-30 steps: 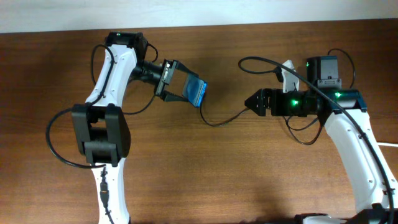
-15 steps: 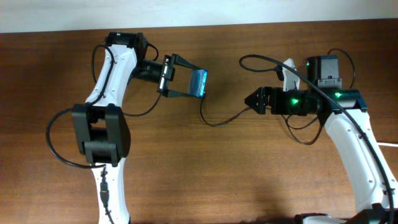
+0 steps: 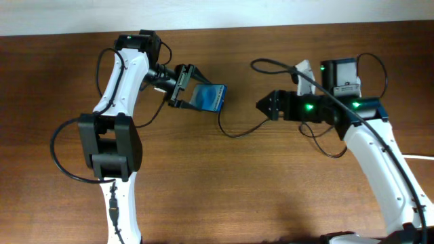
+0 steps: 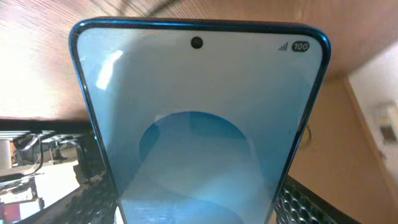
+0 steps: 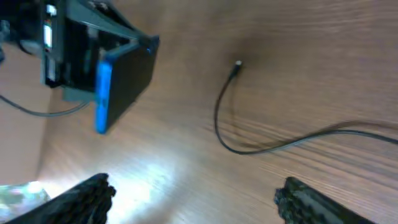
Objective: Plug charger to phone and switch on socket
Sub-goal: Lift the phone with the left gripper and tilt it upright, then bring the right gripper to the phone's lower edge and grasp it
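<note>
My left gripper [image 3: 192, 95] is shut on the phone [image 3: 210, 97] and holds it above the table at the upper middle. The phone's light-blue screen with a blue circle fills the left wrist view [image 4: 199, 124], with my fingers at its lower edges [image 4: 196, 208]. The charger, a thin black cable [image 3: 237, 134], lies on the table with its plug tip [image 3: 218, 112] just below the phone. My right gripper [image 3: 263, 106] is open and empty, right of the plug tip. The right wrist view shows the phone edge-on [image 5: 124, 78], the plug tip [image 5: 236, 66] and my open fingers [image 5: 193, 196]. The white socket [image 3: 303, 70] is mostly hidden behind my right arm.
The brown wooden table [image 3: 224, 196] ends at a pale wall along the far edge [image 3: 271, 13]. A thin white cord [image 3: 424, 157] shows at the right edge. Black robot cables loop around both arms.
My right arm has moved left, toward the phone and plug tip. My left gripper has shifted and turned the phone a little; it still holds it.
</note>
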Robot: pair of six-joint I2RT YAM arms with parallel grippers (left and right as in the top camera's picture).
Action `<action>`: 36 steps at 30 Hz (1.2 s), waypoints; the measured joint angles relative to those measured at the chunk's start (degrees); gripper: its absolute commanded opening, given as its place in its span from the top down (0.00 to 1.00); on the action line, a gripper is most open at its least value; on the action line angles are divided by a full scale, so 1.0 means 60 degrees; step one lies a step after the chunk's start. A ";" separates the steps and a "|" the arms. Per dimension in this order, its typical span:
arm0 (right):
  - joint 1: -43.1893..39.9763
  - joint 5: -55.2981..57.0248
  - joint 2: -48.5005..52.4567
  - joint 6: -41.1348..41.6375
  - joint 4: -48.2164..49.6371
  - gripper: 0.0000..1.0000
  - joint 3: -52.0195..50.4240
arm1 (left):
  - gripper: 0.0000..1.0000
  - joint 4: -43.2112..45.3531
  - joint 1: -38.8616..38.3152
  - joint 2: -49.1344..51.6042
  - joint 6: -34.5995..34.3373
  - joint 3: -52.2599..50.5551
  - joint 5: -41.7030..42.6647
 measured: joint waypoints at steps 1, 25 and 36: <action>0.0197 0.0135 0.0000 0.0291 0.0117 0.20 0.0004 | 1.00 0.0000 0.0000 0.0000 -0.0153 0.0004 -0.0229; 0.1843 0.1497 0.0838 0.4258 0.1384 0.31 0.0015 | 1.00 0.0178 -0.0969 0.0000 -0.0736 0.0007 -0.1523; 0.2164 0.1501 0.1355 0.4969 0.1683 0.38 0.0015 | 1.00 0.0215 -0.1126 0.0000 -0.0841 0.0007 -0.0896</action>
